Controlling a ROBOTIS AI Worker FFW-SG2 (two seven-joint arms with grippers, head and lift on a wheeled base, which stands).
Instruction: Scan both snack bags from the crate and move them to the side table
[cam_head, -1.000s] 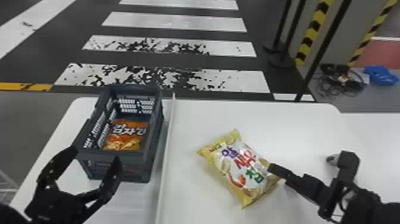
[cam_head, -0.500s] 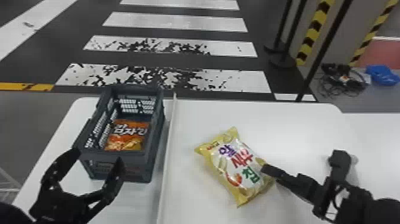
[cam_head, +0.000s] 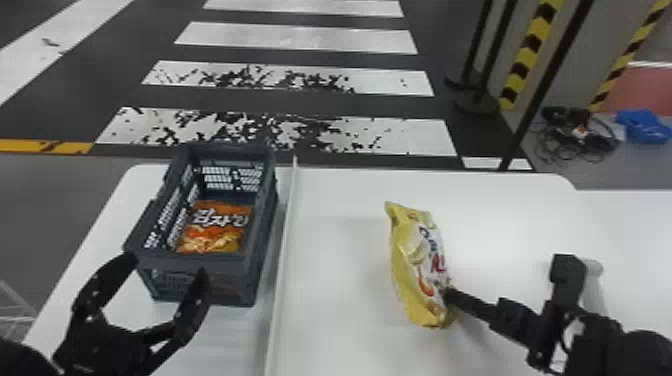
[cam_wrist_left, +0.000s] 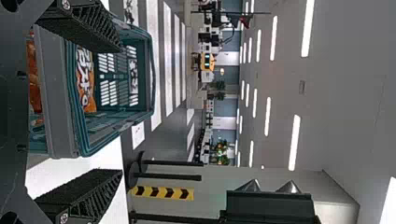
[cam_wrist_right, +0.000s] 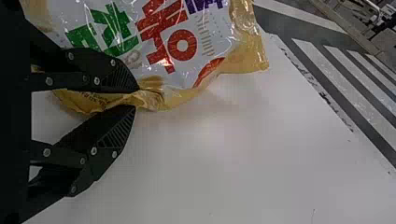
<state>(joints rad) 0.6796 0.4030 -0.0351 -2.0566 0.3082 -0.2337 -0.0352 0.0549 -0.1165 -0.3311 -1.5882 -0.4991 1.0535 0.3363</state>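
End effector of the left arm (cam_head: 166, 266), one: standing spread and unloaded at the crate's near wall. Hazard: a forward drift could be shoving the crate, both fingertips sitting so close to it.

Crate (cam_head: 240, 280), one, grey: standing upright on the bench (cam_head: 340, 240).

Orange snack bag (cam_head: 215, 230), one: lying inside the crate, printed face up. Hazard: fingers could be catching the rim on a later grasp, the walls crowding them.

White strip (cam_head: 285, 240), one: running just right of the crate. Hazard: a bag travelling low over it could be snagging.

Yellow snack bag (cam_head: 422, 270), one: tilting on edge, right of the crate; whether it is touching the bench, cannot tell. Hazard: its code could be facing away from the scan, the soft pack turning or folding.

End effector of the right arm (cam_wrist_right: 136, 99), one: working well right of the crate, pinching a thin border of the yellow snack bag. Hazard: slick film could be slipping out, so little being held.
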